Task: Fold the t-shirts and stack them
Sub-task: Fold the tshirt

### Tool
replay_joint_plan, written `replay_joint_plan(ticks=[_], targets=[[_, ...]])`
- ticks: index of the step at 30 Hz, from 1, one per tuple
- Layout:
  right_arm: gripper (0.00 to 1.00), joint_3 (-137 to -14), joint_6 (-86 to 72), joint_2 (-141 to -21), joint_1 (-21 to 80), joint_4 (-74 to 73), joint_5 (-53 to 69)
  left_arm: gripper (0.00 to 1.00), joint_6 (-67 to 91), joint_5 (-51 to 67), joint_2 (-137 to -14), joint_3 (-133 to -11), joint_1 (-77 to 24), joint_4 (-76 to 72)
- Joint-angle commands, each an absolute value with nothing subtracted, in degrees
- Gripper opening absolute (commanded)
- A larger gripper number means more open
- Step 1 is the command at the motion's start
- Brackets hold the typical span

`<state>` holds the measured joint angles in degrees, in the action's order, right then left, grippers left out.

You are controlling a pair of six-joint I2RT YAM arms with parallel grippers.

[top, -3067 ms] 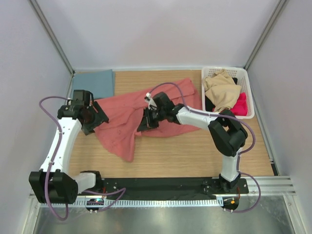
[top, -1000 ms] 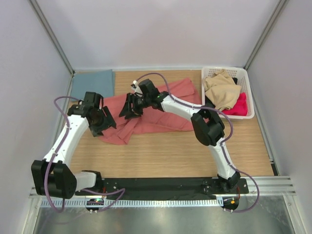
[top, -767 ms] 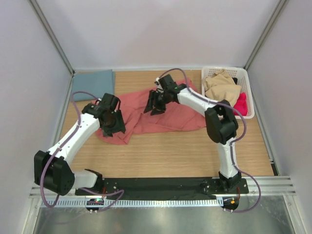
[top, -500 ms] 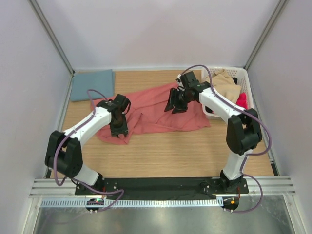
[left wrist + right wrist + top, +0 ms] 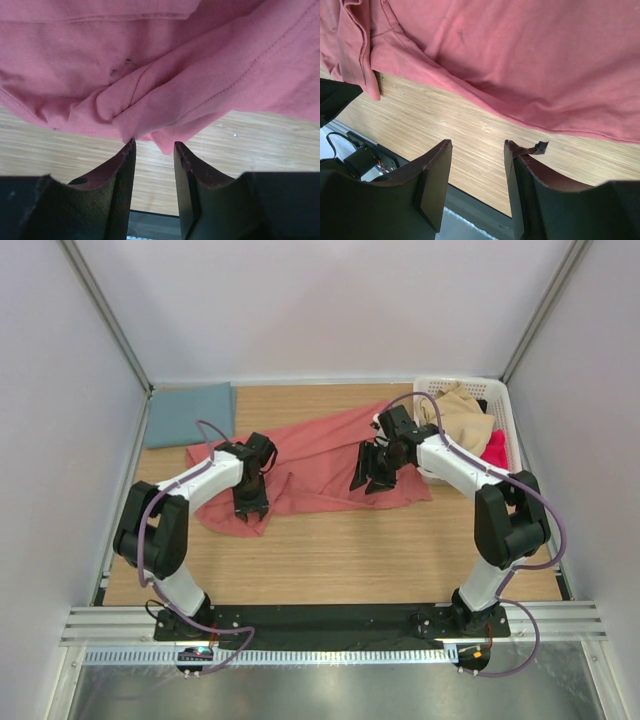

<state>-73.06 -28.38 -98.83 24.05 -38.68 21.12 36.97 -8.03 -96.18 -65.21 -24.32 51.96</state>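
Two pincers stand with jaws parted. The left gripper (image 5: pixel 154 145) keeps a narrow gap, with the bunched near edge of the salmon-red t-shirt (image 5: pixel 320 445) right at its tips, one fold dipping just between them but not clamped, and the right gripper (image 5: pixel 477 146) shows a wider gap over bare table (image 5: pixel 450 125), the shirt's hem lying just beyond its tips. That shirt lies rumpled across the middle of the table under both pincers, while the teal-blue t-shirt (image 5: pixel 190 412) lies flat in the far left corner, well apart from them.

Left end effector (image 5: pixel 249 506), right end effector (image 5: pixel 371 480): jaws apart.
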Motion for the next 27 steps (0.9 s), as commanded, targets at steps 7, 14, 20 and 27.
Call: replay_joint_plan(ticks=[7, 14, 20, 27], targets=[[0.53, -72.4, -26.8, -95.4, 22.8, -37.1, 22.0, 0.31, 35.5, -11.2, -100.0, -68.5, -24.4, 51.4], [0.53, -72.2, -26.5, -95.7, 22.1, -37.2, 22.6, 0.33, 34.9, -12.7, -102.6, -69.4, -24.5, 52.3], [0.53, -72.1, -25.9, -95.8, 21.7, -37.3, 22.7, 0.38, 34.5, -13.2, -103.7, -69.3, -24.4, 52.0], [0.53, -71.6, -25.8, -95.8, 21.5, -37.1, 23.0, 0.23, 34.4, -14.4, -104.5, -68.5, -24.4, 51.9]])
